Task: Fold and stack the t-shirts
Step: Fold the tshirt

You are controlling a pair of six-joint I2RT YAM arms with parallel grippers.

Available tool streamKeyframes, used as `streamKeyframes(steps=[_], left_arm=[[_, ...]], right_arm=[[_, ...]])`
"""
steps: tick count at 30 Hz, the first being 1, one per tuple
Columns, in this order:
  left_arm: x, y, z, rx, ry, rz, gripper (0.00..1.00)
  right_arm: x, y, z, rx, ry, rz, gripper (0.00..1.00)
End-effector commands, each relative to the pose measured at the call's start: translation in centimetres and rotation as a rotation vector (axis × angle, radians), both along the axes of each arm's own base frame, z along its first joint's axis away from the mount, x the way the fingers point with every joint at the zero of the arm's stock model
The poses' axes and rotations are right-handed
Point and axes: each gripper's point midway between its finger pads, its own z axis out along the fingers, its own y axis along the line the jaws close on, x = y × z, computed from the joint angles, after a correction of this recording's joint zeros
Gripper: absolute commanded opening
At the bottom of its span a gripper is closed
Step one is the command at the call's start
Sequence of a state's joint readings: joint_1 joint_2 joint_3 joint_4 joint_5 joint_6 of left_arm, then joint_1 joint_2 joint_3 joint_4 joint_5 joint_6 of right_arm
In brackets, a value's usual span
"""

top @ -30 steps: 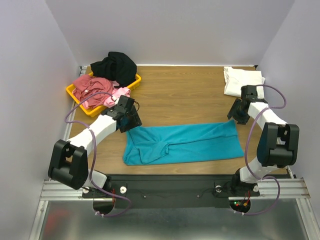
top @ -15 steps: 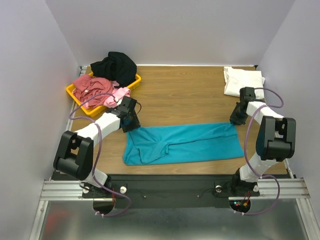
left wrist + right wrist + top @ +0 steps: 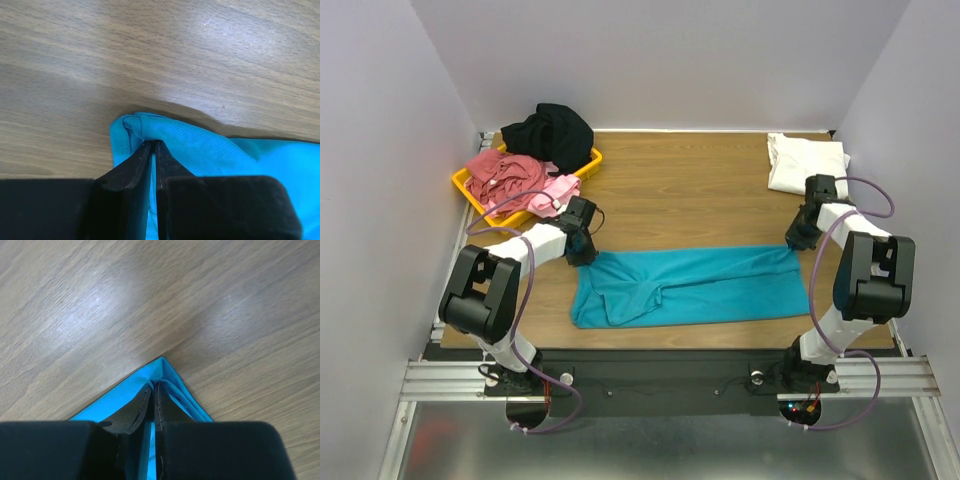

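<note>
The teal t-shirt [image 3: 690, 286] lies folded into a long strip across the near middle of the table. My left gripper [image 3: 583, 252] is shut on its far left corner [image 3: 135, 127]. My right gripper [image 3: 797, 240] is shut on its far right corner [image 3: 161, 371]. Both hold the cloth low, at the wood. A folded white t-shirt [image 3: 805, 163] lies at the back right. The black t-shirt [image 3: 548, 131], dusty red t-shirt [image 3: 502, 172] and pink t-shirt [image 3: 552, 192] are piled at the back left.
A yellow plastic tray [image 3: 582, 167] at the back left holds the red and pink shirts, with the black one over its far rim. Purple walls close in the table [image 3: 680, 190] on three sides.
Both grippers came down onto the teal shirt's far corners and shut on them. The left arm came down to the left corner, and the shirt's far edge shifted slightly.
</note>
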State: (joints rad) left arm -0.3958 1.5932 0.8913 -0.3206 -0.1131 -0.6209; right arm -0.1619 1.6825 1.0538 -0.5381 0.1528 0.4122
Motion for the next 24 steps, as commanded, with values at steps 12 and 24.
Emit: streamKeyframes(steps=[12,24], left_arm=[[1.1,0.7,-0.8,0.028,-0.009,-0.001,0.16],[4.6,0.5,2.7,0.048,-0.079,-0.018,0.22]], right_arm=[[-0.7,-2.9,0.0,-0.066,0.002,-0.085,0.50],[-0.6,-3.6,2.2,-0.013,-0.054,-0.130,0.78]])
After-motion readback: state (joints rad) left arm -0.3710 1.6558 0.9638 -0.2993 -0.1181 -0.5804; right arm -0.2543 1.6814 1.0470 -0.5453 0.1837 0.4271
